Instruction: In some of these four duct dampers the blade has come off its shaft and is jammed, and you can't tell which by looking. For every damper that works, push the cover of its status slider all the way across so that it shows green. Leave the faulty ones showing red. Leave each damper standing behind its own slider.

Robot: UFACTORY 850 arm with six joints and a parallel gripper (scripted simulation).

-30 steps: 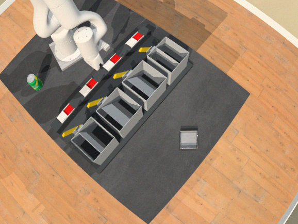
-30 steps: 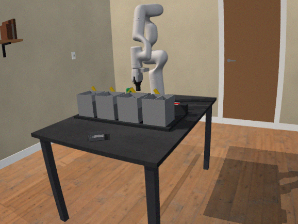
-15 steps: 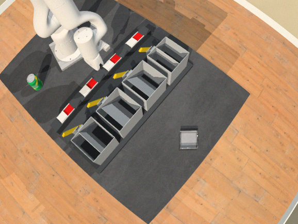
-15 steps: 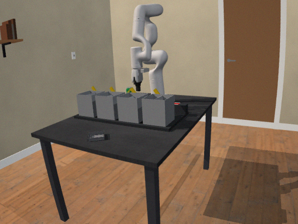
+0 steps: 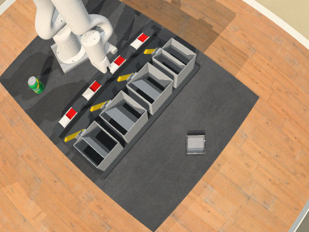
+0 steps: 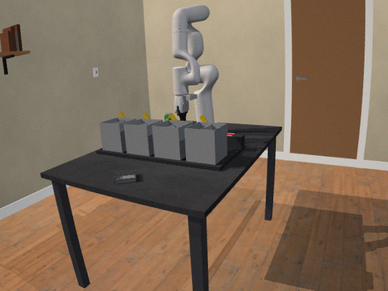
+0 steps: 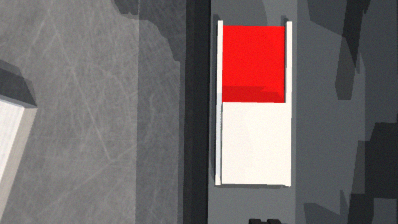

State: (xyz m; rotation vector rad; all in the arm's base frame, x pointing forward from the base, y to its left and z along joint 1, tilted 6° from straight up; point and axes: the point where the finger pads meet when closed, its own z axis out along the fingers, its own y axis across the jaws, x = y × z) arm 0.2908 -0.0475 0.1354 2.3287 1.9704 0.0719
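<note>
Four grey duct dampers stand in a row on a dark base, each with a yellow lever, such as one lever, on its side. In front of them lie four status sliders, all showing red. My gripper is shut and empty. It hangs low at the white end of the second slider from the far end. In the wrist view that slider's white cover lies below its red window.
A green can stands near the table's corner beside the robot base. A small grey tray lies on the other side of the dampers. A dark rail runs along the sliders.
</note>
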